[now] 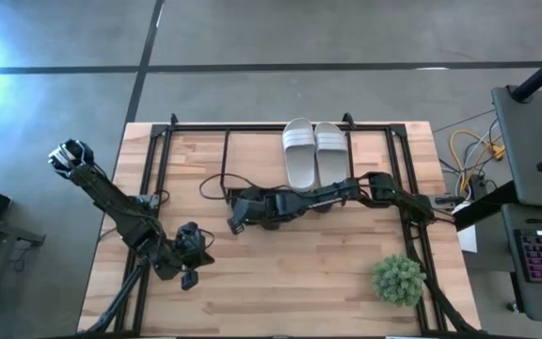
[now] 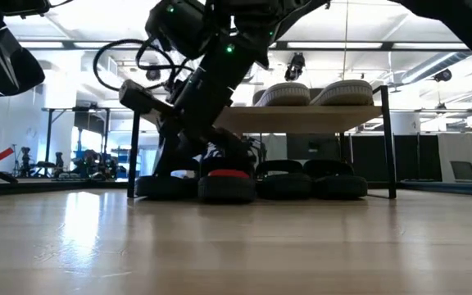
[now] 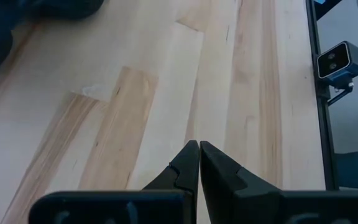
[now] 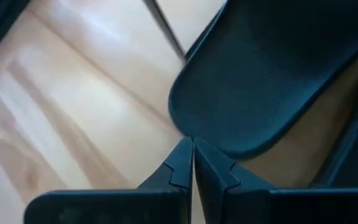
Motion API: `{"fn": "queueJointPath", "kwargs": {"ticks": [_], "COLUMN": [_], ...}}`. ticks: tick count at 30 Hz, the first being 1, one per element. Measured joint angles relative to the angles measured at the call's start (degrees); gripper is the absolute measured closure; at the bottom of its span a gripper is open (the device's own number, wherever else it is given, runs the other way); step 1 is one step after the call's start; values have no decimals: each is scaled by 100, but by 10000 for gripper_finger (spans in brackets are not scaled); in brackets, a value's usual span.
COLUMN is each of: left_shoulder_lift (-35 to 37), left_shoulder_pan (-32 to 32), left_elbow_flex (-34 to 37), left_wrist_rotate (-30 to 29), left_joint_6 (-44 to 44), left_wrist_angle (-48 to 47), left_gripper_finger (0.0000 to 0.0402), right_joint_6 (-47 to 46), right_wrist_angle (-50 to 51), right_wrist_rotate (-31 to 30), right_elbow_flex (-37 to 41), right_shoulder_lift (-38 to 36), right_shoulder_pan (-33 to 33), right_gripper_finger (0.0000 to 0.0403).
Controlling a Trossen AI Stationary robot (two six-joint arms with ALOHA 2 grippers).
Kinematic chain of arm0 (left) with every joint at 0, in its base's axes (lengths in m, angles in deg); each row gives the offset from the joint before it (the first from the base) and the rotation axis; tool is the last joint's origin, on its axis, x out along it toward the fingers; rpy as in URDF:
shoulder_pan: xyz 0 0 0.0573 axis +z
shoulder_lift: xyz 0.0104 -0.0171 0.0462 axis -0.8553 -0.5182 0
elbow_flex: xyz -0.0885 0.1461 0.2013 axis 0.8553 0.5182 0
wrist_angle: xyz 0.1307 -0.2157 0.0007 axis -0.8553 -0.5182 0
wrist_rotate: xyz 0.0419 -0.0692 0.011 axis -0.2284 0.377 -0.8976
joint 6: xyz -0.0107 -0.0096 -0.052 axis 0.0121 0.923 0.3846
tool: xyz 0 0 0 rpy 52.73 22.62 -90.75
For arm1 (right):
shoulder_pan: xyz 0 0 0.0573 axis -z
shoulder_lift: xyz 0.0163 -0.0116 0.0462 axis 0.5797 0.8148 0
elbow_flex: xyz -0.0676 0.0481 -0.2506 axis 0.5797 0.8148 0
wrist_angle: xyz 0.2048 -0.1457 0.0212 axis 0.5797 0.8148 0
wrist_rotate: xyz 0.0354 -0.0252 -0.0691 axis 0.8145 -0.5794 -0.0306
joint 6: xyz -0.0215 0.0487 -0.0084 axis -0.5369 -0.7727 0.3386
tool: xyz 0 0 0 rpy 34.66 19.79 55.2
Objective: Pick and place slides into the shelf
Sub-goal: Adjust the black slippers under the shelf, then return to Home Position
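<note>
Dark slides point(image 2: 252, 184) fill the shelf's point(image 2: 301, 119) lower tier, seemingly four; white pair on top; my right gripper point(image 4: 192, 155) clenched empty.

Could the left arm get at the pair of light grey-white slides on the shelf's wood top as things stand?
Probably not easily. The left gripper, shut, waits near the table's front, and the right arm stretches across in front of the pair of light grey-white slides, blocking the direct path.

Two white slides point(image 1: 307, 151) on one shelf point(image 2: 301, 119), four dark slides point(image 2: 285, 182) beneath, one small plant point(image 1: 399, 280), two arms.
</note>
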Motion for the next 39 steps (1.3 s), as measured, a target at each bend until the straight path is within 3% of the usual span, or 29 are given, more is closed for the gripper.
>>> {"fn": "queueJointPath", "kwargs": {"ticks": [3,7,11,14,20,29,34,39], "left_shoulder_lift": [0,0,0,0,0,0,0,0], "left_shoulder_pan": [0,0,-2,-2,-1,-1,-2,-2], "left_elbow_flex": [0,0,0,0,0,0,0,0], "left_wrist_rotate": [-2,-23,-144,-231,-283,-282,-280,-280], "left_joint_6": [97,116,81,-46,-69,-59,-44,-63], "left_wrist_angle": [0,-2,-15,-19,-118,-146,-151,-151], "left_gripper_finger": [402,402,402,402,402,402,402,402], "right_joint_6": [-1,-147,-1005,-1597,-2012,-1556,-1241,-1234], "right_wrist_angle": [156,990,2699,3288,3111,2663,2392,2376], "right_wrist_rotate": [401,420,-211,-493,-427,-983,-792,-373], "right_elbow_flex": [0,-178,-423,-396,183,289,289,289], "right_shoulder_lift": [-51,-251,-263,-219,-185,-184,-188,-348], "right_shoulder_pan": [-106,-581,-1092,-1260,-1063,-428,-299,-582], "right_gripper_finger": [394,394,394,394,394,394,394,394]}}
